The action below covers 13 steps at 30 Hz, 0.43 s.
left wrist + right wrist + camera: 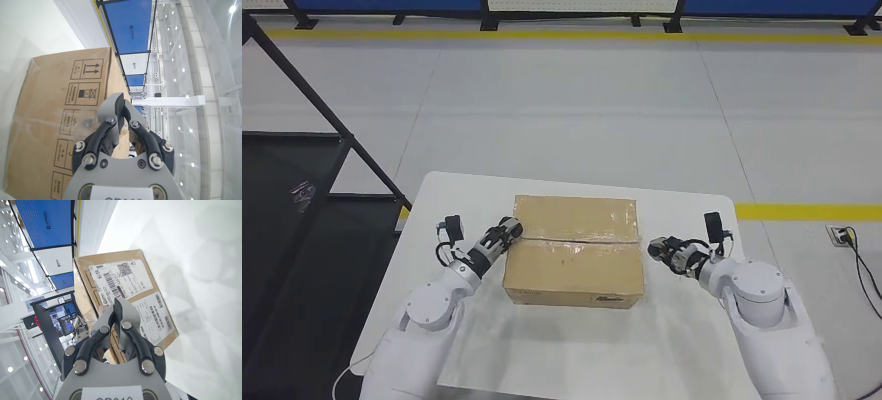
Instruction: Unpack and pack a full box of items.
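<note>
A closed brown cardboard box (575, 248), its top flaps taped shut, stands in the middle of the white table (572, 345). My left gripper (510, 231) is shut, empty, right at the box's left top edge. The left wrist view has the same left gripper (123, 103) against the box side (56, 106) printed with handling symbols. My right gripper (657, 247) is shut with nothing in it, just off the box's right side. In the right wrist view the right gripper (117, 303) hangs before the box's end (132, 298) with white shipping labels.
A black frame and dark mesh panel (292, 230) stand left of the table. Grey floor with yellow lines (802, 211) lies behind and to the right. Bare tabletop lies in front of the box, between both arms.
</note>
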Available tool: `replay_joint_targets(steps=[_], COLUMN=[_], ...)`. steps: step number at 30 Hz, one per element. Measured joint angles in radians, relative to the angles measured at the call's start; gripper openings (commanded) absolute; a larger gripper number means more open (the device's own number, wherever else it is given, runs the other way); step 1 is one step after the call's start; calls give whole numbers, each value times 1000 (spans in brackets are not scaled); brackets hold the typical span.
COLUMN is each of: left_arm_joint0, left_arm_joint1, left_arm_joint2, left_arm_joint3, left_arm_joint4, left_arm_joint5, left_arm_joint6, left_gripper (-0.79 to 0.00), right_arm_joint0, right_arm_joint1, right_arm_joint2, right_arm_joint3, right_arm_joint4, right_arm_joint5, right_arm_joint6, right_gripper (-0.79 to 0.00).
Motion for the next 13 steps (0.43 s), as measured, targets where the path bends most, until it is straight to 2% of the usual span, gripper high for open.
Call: replay_joint_targets(steps=[1,2,3,5,6,7,13], left_arm_joint0=[9,18,33,57,72,84,165], left_arm_joint1=[1,3,6,11,14,16,26], left_arm_joint2=[-9,-19,-34,-58,-74,-85,-157], left_arm_joint3=[-17,-37,-65,-110,-141,-165,-298], left_arm_joint4=[-1,1,4,12,18,23,63], left_arm_joint5=[-5,-10,-15,-16,-15,-14,-12], left_arm_joint6=[5,11,17,29,37,43,102], left_gripper=[-785,-785,-683,-440,-237,0,0], right_arm_joint0=[-7,-15,-24,-30,-30,-29,-29], right_arm_joint1=[1,3,5,7,7,7,7], right_arm_joint2=[12,24,41,51,51,51,50], right_arm_joint3=[3,7,11,15,15,15,15], right_arm_joint4=[12,25,41,48,48,48,47], right_arm_joint5=[-15,-33,-59,-78,-77,-76,-74], right_arm_joint6=[-7,-11,-13,-12,-11,-11,-11], right_gripper=[0,0,0,0,0,0,0])
